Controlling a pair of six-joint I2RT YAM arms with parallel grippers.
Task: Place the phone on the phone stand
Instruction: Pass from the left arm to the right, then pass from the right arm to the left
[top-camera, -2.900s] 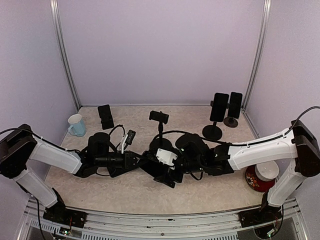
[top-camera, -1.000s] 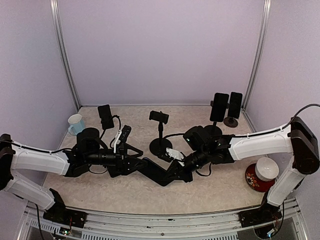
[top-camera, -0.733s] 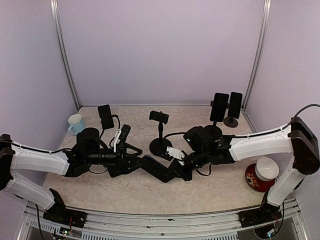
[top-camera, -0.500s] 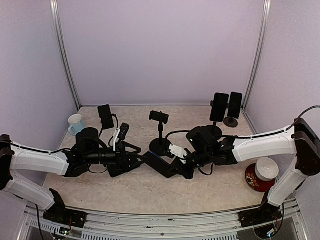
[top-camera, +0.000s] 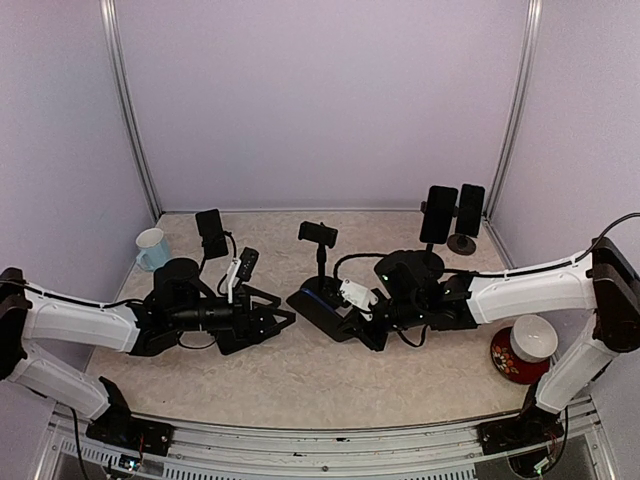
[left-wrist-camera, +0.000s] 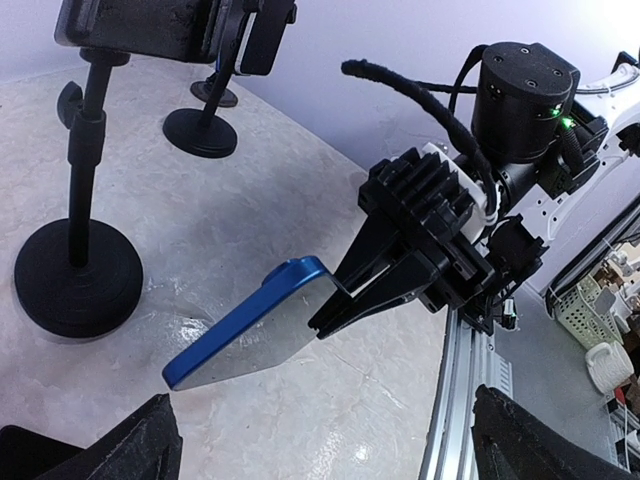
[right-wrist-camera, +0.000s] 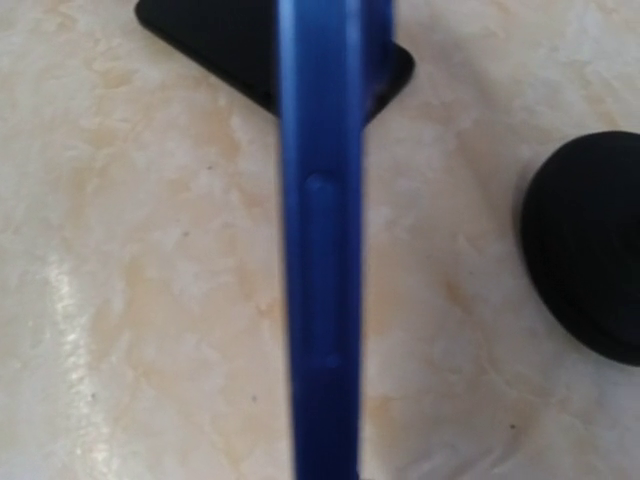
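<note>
— While the right hand (top-camera: 347, 317) pinches a blue phone (top-camera: 316, 310) by one end, tilted and clear of the counter (top-camera: 300, 390), where is the phone stand (top-camera: 320, 262)?
— Just behind the phone, near mid-counter: a black pole on a round base, with a clamp on top. Phone and stand are apart.
— And the left hand (top-camera: 281, 320)?
— Fingers spread wide, gripping nothing, pointed at the phone's free end from just beside it.
— The surface?
— A beige, stone-patterned counter, faintly glossy; the left wrist view shows a shiny patch beneath the phone.
— The room?
— Pale lilac walls on three sides, with metal posts (top-camera: 127, 110) in the back corners. Other stands (top-camera: 437, 216) carry dark phones along the back. A pale mug (top-camera: 153, 250) sits at the left and a white bowl on a red dish (top-camera: 520, 362) at the right edge.
</note>
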